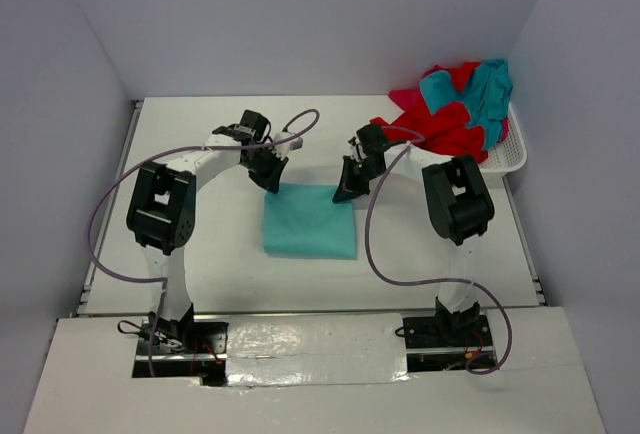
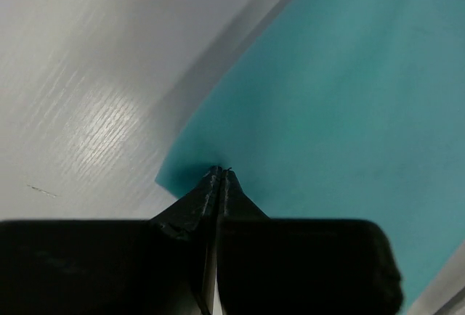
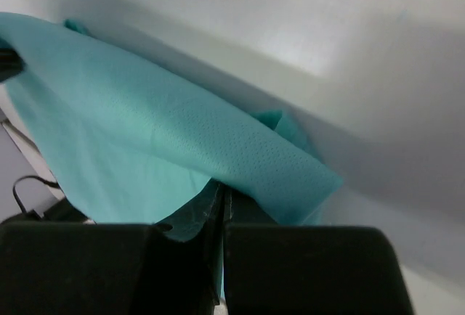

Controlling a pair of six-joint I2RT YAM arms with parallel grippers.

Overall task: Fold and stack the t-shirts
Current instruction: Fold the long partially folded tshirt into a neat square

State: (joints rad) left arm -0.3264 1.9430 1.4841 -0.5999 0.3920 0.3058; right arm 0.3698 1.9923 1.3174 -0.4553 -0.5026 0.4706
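Note:
A teal t-shirt (image 1: 310, 224) lies folded into a rectangle at the middle of the table. My left gripper (image 1: 272, 182) is at its far left corner, and my right gripper (image 1: 347, 192) is at its far right corner. In the left wrist view the jaws (image 2: 219, 170) are pressed together at the shirt's (image 2: 349, 97) corner, and a shadow runs along the cloth's edge. In the right wrist view the jaws (image 3: 224, 188) are shut on the shirt (image 3: 145, 133), whose fold drapes over the tips. More red and teal t-shirts (image 1: 455, 109) are heaped at the far right.
The white mesh basket (image 1: 510, 154) stands at the far right against the wall, with the heap of shirts spilling over its left rim. Purple cables loop from both arms over the table. Walls close in the table on three sides.

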